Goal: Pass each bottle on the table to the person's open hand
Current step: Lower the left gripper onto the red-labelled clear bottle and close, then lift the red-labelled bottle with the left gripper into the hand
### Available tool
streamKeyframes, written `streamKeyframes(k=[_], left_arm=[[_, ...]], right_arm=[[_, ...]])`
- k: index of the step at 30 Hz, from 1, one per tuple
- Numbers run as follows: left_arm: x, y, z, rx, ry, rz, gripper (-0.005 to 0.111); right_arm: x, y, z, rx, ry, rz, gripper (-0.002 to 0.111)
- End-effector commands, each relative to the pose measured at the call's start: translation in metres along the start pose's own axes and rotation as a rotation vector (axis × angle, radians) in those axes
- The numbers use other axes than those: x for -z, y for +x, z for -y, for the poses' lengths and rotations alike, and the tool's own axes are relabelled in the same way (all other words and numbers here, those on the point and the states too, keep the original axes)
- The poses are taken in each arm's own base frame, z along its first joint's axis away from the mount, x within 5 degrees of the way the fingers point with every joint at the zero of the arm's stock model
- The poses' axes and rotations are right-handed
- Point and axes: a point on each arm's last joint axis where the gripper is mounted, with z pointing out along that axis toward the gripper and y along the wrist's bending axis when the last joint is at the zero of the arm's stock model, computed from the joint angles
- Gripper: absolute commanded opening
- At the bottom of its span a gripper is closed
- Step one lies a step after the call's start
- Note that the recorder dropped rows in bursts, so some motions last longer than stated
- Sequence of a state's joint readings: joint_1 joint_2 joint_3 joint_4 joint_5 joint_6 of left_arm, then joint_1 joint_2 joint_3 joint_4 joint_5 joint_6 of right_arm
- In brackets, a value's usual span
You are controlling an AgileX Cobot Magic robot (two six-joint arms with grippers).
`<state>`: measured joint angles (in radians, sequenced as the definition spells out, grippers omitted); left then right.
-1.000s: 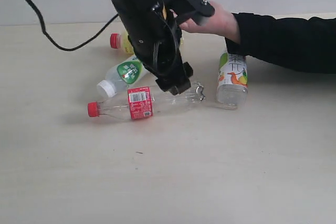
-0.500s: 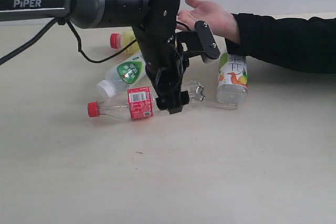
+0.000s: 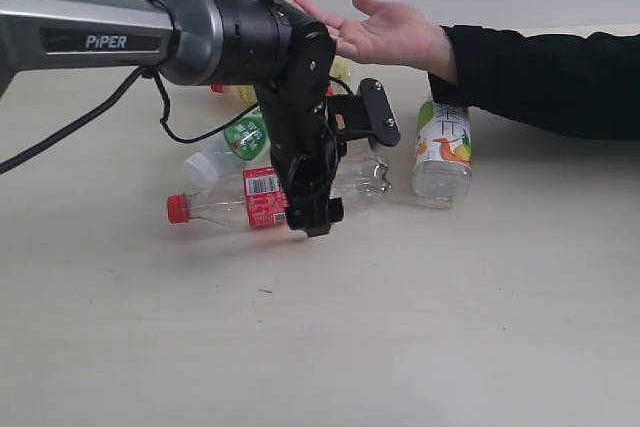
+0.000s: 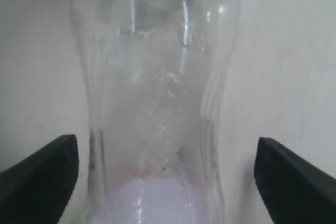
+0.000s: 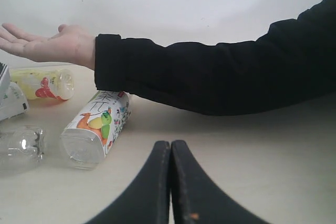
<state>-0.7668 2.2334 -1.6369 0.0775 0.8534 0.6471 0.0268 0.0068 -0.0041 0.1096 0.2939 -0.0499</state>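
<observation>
**Step in hand.** Pickup of the first bottle. No bottle is in the open hand (image 3: 385, 32), which is held palm up above the far side of the table (image 3: 420, 337).

**Left gripper** (image 4: 164, 156). Lowered over the clear bottle (image 3: 263, 197). The jaws are open, one finger on each side of the bottle's body with a gap on both sides. No contact is visible.

**Right gripper** (image 5: 170, 182). Well above the table and touching no bottle. The jaws are pressed together on nothing.

**Next move, as judged.** Close the left jaws across the body just past the red label, lift, then carry it up and back to the palm. The thin wall will likely give, so a moderate squeeze suits. A neighbouring bottle lies close behind, so a straight lift is safest.

**Containers.**
- Clear bottle: lies on its side on the table, red cap on, red label at mid-body. It appears empty, with only a haze on the inner wall.
- Green-label bottle (image 3: 235, 142): lies on its side just behind the clear one, white cap on, partly hidden by the arm. Contents cannot be told.
- Yellow bottle (image 5: 42, 83): lies on its side below the open hand, mostly hidden in the exterior view. Whether the yellow is drink or tinted plastic cannot be told.
- Fruit-label bottle (image 3: 442, 147): lies on its side beside the black sleeve (image 3: 545, 72), base toward the camera. The clear base looks empty and the cap is not visible.
</observation>
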Motion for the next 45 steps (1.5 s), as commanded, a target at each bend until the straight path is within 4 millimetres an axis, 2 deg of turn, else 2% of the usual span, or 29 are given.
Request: streamKeyframes(k=[1, 3, 5, 10, 13, 19, 28, 34, 39, 45], left_arm=[[-0.005, 0.000, -0.001, -0.002, -0.003, 0.003, 0.086], [-0.005, 0.000, -0.001, 0.005, -0.002, 0.001, 0.081], [-0.005, 0.000, -0.001, 0.008, 0.005, -0.006, 0.069], [-0.004, 0.002, 0.002, 0.045, 0.022, -0.029, 0.022], [-0.001, 0.004, 0.003, 0.082, 0.039, -0.057, 0.000], [0.031, 0.009, 0.005, 0.154, 0.054, -0.090, 0.000], [0.119, 0.010, 0.004, 0.361, -0.003, 0.070, 0.000], [0.170, 0.006, -0.002, 0.782, -0.056, 0.334, 0.000], [0.190, -0.008, -0.010, 0.921, -0.024, 0.491, 0.000], [0.197, -0.035, -0.034, 1.017, -0.017, 0.595, 0.000]], right_arm=[[0.000, 0.001, 0.000, 0.004, 0.005, 0.008, 0.000], [0.000, 0.001, 0.000, 0.004, 0.005, 0.008, 0.000], [0.000, 0.001, 0.000, 0.004, 0.005, 0.008, 0.000], [0.000, 0.001, 0.000, 0.004, 0.005, 0.008, 0.000], [0.000, 0.001, 0.000, 0.004, 0.005, 0.008, 0.000], [0.000, 0.001, 0.000, 0.004, 0.005, 0.008, 0.000], [0.000, 0.001, 0.000, 0.004, 0.005, 0.008, 0.000], [0.000, 0.001, 0.000, 0.004, 0.005, 0.008, 0.000], [0.000, 0.001, 0.000, 0.004, 0.005, 0.008, 0.000], [0.000, 0.001, 0.000, 0.004, 0.005, 0.008, 0.000]])
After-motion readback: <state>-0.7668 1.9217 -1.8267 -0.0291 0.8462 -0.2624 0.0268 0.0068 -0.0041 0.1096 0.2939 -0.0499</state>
